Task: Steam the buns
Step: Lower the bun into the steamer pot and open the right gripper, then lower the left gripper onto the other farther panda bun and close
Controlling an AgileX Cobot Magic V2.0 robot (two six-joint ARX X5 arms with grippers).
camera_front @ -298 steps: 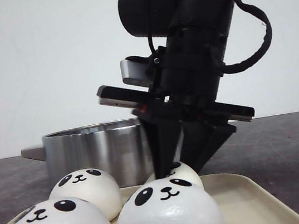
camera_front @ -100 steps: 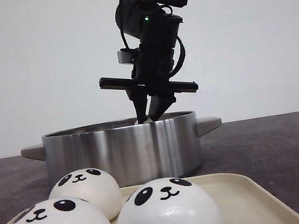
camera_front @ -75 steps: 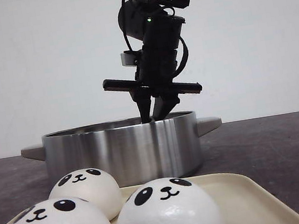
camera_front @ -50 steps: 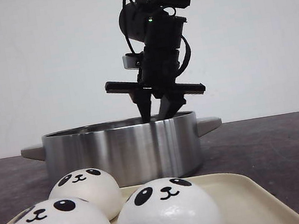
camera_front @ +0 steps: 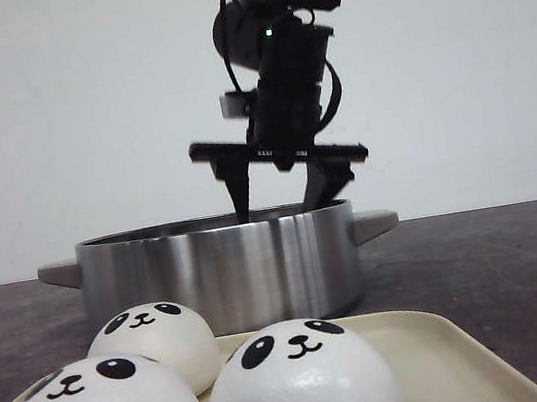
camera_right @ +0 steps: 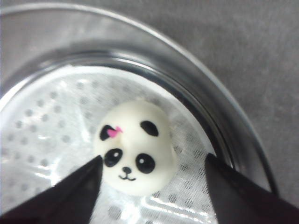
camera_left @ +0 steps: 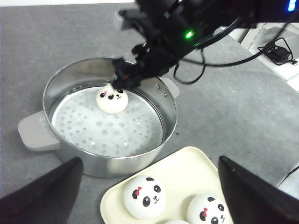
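- Right gripper (camera_front: 280, 191) in front view: hangs over the steel steamer pot (camera_front: 218, 269), fingers spread wide apart, tips at rim level, nothing between them. Green LEDs lit on the arm above.
- Front view, near edge: cream tray (camera_front: 444, 357) w/ three panda buns (camera_front: 298, 384) showing; faces w/ black eyes, ears, small smile. Pot stands just behind the tray on a dark grey table (camera_front: 499, 257). Pot's inside not visible from here.
- Left wrist view: left gripper (camera_left: 149, 196) fingers wide apart at the frame's lower corners, empty, hovering above tray (camera_left: 187, 172) and pot (camera_left: 168, 100). One bun (camera_left: 112, 99) sits on the perforated steamer plate (camera_left: 112, 128) inside the pot, near the far wall, right under the right gripper (camera_left: 128, 77). Tray buns (camera_left: 143, 197) here show a pink bow by one ear. Cables and a black power brick lie on the table's far side.
- Right wrist view: right gripper (camera_right: 152, 179) fingers apart, either side of the bun (camera_right: 133, 147) but not touching it. Bun upright on the plate (camera_right: 51, 135), face toward cam, pink bow on one ear, close to the pot wall (camera_right: 224, 126).
- No brand, label or readable text in any view.
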